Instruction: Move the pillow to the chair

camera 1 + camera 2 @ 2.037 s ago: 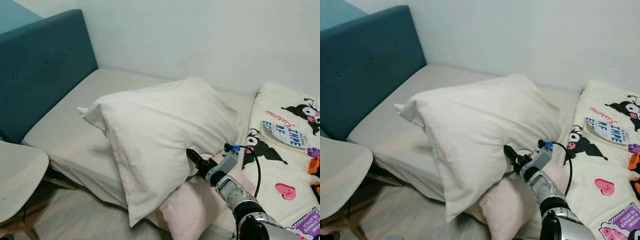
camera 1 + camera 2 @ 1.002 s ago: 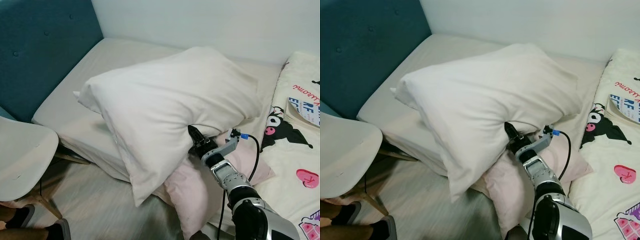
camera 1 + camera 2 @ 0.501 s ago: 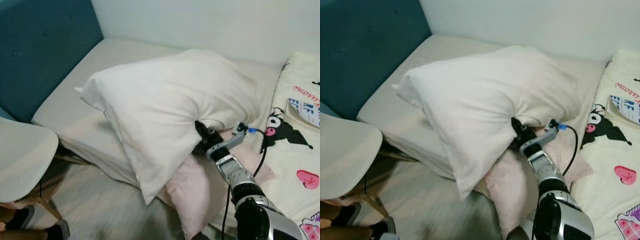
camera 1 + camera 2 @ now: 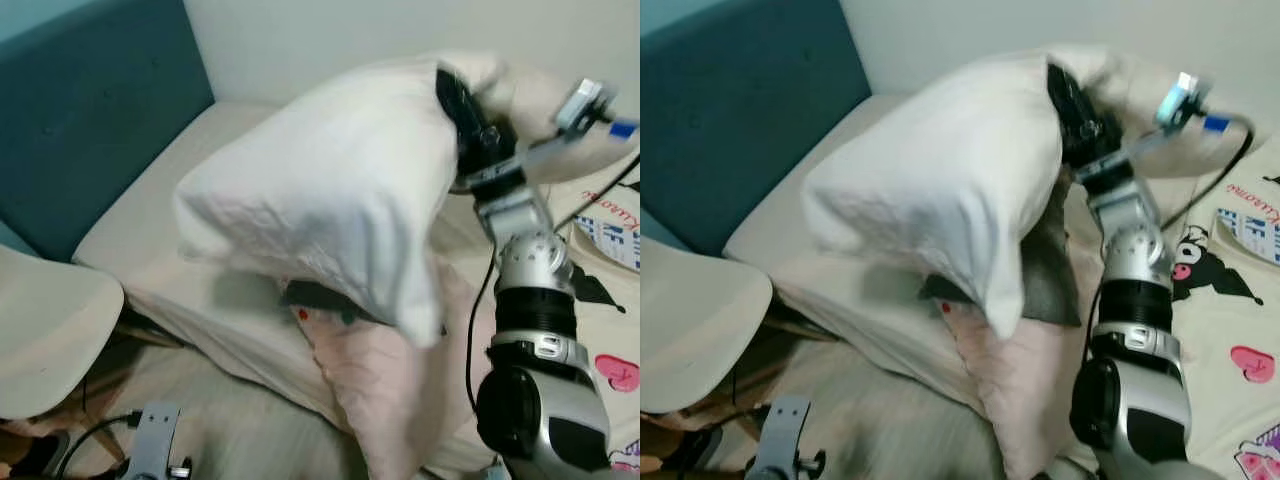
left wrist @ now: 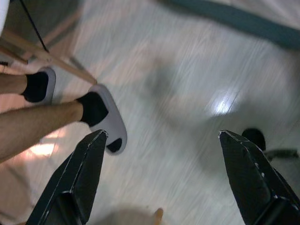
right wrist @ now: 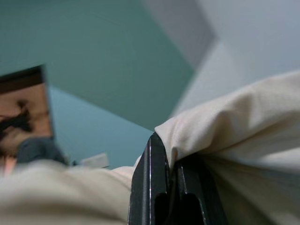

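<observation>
The white pillow (image 4: 330,200) hangs in the air above the bed, lifted at its right end and drooping down to the left. My right gripper (image 4: 450,90) is raised high and shut on the pillow's upper edge. The right wrist view shows its black fingers (image 6: 150,187) pinching a fold of the pillow's fabric (image 6: 225,126). The white chair (image 4: 50,340) stands at the lower left, beside the bed, with nothing on its seat. My left gripper (image 5: 161,134) hangs low and open over the floor, and its wrist (image 4: 155,445) shows at the bottom edge.
A pink pillow (image 4: 385,390) lies on the bed's edge under the lifted one, with a small dark thing (image 4: 320,297) beside it. The teal headboard (image 4: 90,120) stands at the left. A cartoon blanket (image 4: 615,290) covers the right. A person's slippered feet (image 5: 101,117) are by the chair legs.
My right gripper has swung up with the pillow, which has left the bed and now hangs in the air. The pink pillow underneath is uncovered. The left wrist has come into sight.
</observation>
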Available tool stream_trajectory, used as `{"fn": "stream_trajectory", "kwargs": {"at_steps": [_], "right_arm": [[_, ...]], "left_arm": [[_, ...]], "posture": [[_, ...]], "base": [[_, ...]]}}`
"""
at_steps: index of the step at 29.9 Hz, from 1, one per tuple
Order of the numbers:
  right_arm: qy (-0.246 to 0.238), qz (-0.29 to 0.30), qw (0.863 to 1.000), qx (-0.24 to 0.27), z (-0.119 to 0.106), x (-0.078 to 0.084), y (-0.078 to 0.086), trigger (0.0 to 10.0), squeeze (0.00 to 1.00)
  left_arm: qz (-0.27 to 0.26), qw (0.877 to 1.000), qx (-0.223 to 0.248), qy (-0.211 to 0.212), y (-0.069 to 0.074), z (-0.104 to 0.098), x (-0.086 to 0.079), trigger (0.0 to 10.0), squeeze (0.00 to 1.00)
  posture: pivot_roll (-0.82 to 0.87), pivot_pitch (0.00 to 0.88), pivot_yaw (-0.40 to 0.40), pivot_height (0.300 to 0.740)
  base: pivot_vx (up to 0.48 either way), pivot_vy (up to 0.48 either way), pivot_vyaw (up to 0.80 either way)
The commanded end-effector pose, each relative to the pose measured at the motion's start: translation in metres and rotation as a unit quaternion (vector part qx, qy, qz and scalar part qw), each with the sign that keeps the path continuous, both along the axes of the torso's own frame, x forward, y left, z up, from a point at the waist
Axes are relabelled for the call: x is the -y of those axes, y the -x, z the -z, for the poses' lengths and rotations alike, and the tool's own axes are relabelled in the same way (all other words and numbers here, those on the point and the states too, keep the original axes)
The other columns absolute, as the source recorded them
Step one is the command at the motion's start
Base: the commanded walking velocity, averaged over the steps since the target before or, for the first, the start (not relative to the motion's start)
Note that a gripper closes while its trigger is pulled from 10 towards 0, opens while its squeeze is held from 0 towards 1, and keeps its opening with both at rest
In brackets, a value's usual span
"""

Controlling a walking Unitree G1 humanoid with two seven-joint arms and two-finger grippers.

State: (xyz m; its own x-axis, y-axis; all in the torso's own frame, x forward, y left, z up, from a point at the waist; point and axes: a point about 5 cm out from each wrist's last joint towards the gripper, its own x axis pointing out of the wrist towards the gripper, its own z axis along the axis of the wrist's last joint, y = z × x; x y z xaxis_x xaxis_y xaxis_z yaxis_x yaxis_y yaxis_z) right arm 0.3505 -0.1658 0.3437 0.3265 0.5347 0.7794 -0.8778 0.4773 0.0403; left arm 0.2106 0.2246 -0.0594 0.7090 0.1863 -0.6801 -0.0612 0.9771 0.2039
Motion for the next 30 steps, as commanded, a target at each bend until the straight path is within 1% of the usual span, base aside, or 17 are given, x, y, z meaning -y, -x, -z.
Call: {"fn": "stream_trajectory", "kwargs": {"at_steps": [1, 2, 3, 5, 8, 11, 14, 15, 20, 25, 30], "right_arm": [[0.019, -0.025, 0.997, 0.065, -0.023, -0.019, 0.012, 0.0, 0.00], [0.032, -0.043, 0.996, 0.071, -0.022, -0.032, 0.015, 0.0, 0.00], [0.032, -0.043, 0.996, 0.071, -0.022, -0.032, 0.015, 0.0, 0.00], [0.057, -0.094, 0.991, 0.076, -0.014, -0.058, 0.024, 0.0, 0.00], [0.075, -0.138, 0.985, 0.076, -0.004, -0.075, 0.034, 0.0, 0.00], [0.078, -0.153, 0.982, 0.080, -0.003, -0.079, 0.039, 0.0, 0.00], [0.091, -0.186, 0.974, 0.086, -0.001, -0.089, 0.051, 0.0, 0.00], [0.091, -0.186, 0.974, 0.086, -0.001, -0.089, 0.051, 0.0, 0.00], [0.116, -0.200, 0.971, 0.063, 0.014, -0.104, 0.054, 0.0, 0.00], [0.119, -0.205, 0.970, 0.052, 0.020, -0.110, 0.056, 0.0, 0.00], [0.114, -0.215, 0.968, 0.053, 0.018, -0.112, 0.060, 0.0, 0.00]], "left_arm": [[-0.018, 1.000, -0.016, 0.004, 0.010, 0.006, -0.002, 10.0, 0.00], [-0.024, 1.000, -0.011, 0.006, 0.008, 0.005, -0.002, 10.0, 0.00], [-0.024, 1.000, -0.011, 0.006, 0.008, 0.005, -0.002, 10.0, 0.00], [-0.036, 0.999, -0.004, 0.011, 0.005, 0.003, -0.001, 10.0, 0.00], [-0.041, 0.999, -0.003, 0.013, 0.005, 0.003, 0.000, 10.0, 0.00], [-0.041, 0.999, -0.004, 0.012, 0.006, 0.004, 0.000, 10.0, 0.00], [-0.039, 0.999, -0.012, 0.009, 0.008, 0.006, 0.001, 10.0, 0.00], [-0.039, 0.999, -0.012, 0.009, 0.008, 0.006, 0.001, 10.0, 0.00], [-0.039, 0.999, -0.014, 0.007, 0.007, 0.006, 0.003, 10.0, 0.00], [-0.039, 0.999, -0.014, 0.008, 0.007, 0.006, 0.006, 10.0, 0.00], [-0.037, 0.999, -0.020, 0.009, 0.010, 0.009, 0.009, 10.0, 0.00]], "posture": [[-0.17, 0.040, 0.089, 0.740], [-0.17, 0.025, 0.079, 0.740], [-0.17, 0.025, 0.079, 0.740], [-0.16, 0.010, 0.074, 0.740], [-0.16, 0.004, 0.074, 0.740], [-0.16, 0.000, 0.074, 0.740], [-0.16, 0.000, 0.072, 0.740], [-0.16, 0.000, 0.072, 0.740], [-0.16, 0.000, 0.060, 0.740], [-0.16, 0.000, 0.057, 0.740], [-0.16, 0.000, 0.055, 0.740]], "base": [[0.000, 0.000, 0.78], [0.000, 0.000, 0.80], [0.000, 0.000, 0.80], [0.000, 0.000, 0.80], [0.000, 0.000, 0.80], [0.000, 0.000, 0.80], [0.000, 0.000, 0.80], [0.000, 0.000, 0.80], [0.000, 0.000, 0.80], [0.000, 0.000, 0.80], [0.000, 0.000, 0.80]]}}
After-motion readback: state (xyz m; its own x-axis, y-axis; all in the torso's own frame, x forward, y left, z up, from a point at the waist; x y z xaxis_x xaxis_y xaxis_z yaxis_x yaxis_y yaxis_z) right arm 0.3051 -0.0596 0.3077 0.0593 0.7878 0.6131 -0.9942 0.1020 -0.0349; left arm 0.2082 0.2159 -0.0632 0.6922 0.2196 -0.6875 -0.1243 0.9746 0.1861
